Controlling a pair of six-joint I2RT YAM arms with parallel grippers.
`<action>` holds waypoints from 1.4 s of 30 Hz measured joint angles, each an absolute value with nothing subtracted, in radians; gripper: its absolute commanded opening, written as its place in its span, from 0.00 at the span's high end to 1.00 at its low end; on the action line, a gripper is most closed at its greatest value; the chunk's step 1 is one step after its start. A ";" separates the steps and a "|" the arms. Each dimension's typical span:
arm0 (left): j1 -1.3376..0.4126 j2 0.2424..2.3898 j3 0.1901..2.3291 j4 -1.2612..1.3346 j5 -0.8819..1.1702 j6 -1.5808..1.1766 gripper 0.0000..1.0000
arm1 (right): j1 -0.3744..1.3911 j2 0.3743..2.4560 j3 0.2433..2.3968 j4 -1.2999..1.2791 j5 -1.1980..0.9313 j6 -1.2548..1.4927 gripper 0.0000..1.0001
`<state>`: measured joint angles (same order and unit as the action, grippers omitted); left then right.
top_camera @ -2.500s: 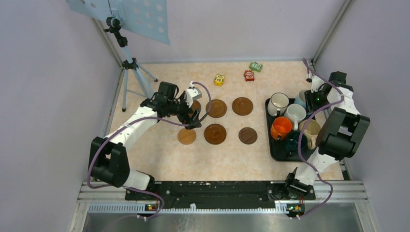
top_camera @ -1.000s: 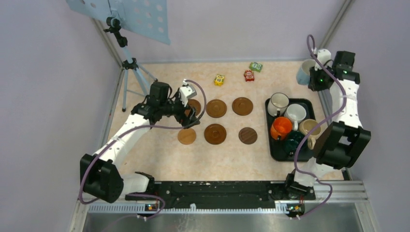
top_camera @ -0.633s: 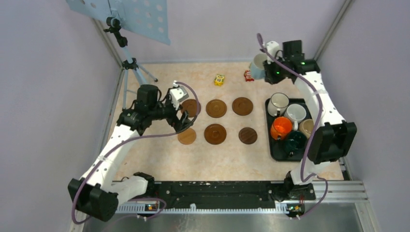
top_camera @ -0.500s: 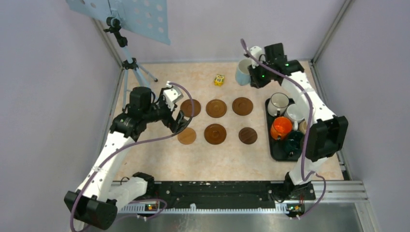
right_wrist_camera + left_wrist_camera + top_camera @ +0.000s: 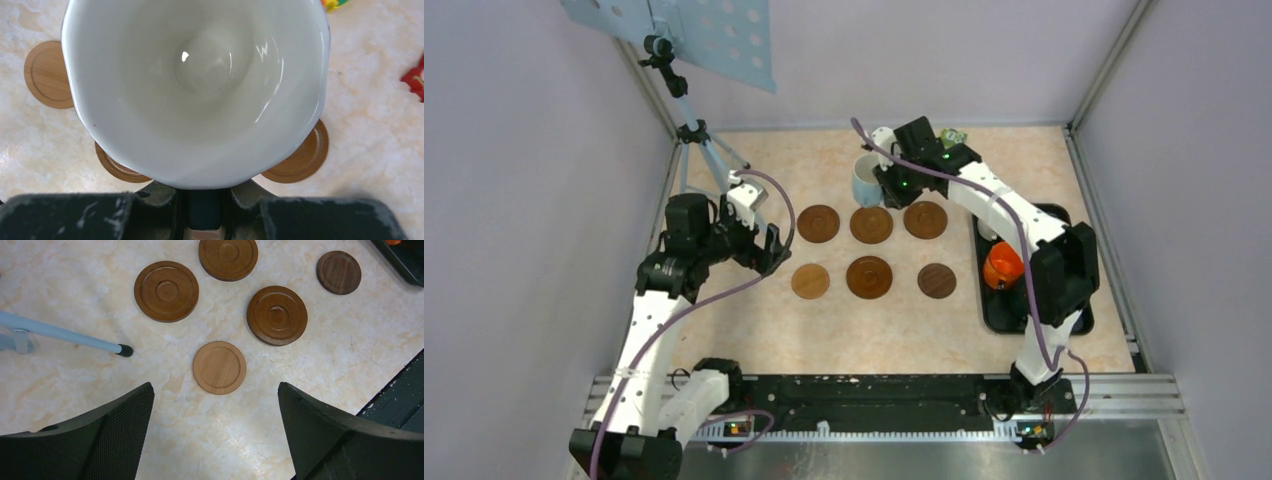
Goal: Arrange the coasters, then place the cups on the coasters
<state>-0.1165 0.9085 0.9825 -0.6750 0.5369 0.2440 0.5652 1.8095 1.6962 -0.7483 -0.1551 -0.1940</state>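
Observation:
Six brown coasters lie in two rows of three, from the back-left coaster to the front-right coaster. My right gripper is shut on the handle of a light blue cup, which hangs upright just behind the back-middle coaster. In the right wrist view the cup's white inside fills the frame, with the right gripper clamped below it and coasters showing underneath. My left gripper stands open and empty, left of the light front-left coaster.
A black tray at the right holds an orange cup and others hidden by my right arm. A tripod stands at the back left, and its leg ends near the coasters. Small toy blocks lie at the back.
My right arm has swung left from the back right corner, carrying the light blue cup over to the back row of coasters. My left arm has drawn back to the left, away from the coasters.

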 measured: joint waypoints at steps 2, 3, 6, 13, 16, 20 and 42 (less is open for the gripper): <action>-0.092 0.896 0.970 -0.676 0.552 0.233 0.01 | 0.593 1.830 1.694 -0.739 -0.152 -0.185 1.00; -0.083 0.891 0.970 -0.675 0.559 0.229 0.01 | 0.603 1.840 1.694 -0.736 -0.150 -0.181 1.00; -0.065 0.878 0.970 -0.673 0.578 0.214 0.01 | 0.632 1.874 1.694 -0.724 -0.139 -0.168 1.00; 0.012 0.878 0.970 -0.667 0.620 0.178 0.01 | 0.673 1.936 1.713 -0.688 -0.090 -0.126 1.00; 0.038 0.878 0.970 -0.661 0.633 0.166 0.01 | 0.694 1.972 1.750 -0.669 -0.063 -0.107 1.00; 0.058 0.881 0.970 -0.655 0.649 0.154 0.01 | 0.729 2.024 1.803 -0.651 -0.042 -0.085 1.00; 0.088 0.896 0.970 -0.651 0.696 0.150 0.01 | 0.827 2.207 1.908 -0.613 0.049 -0.041 1.00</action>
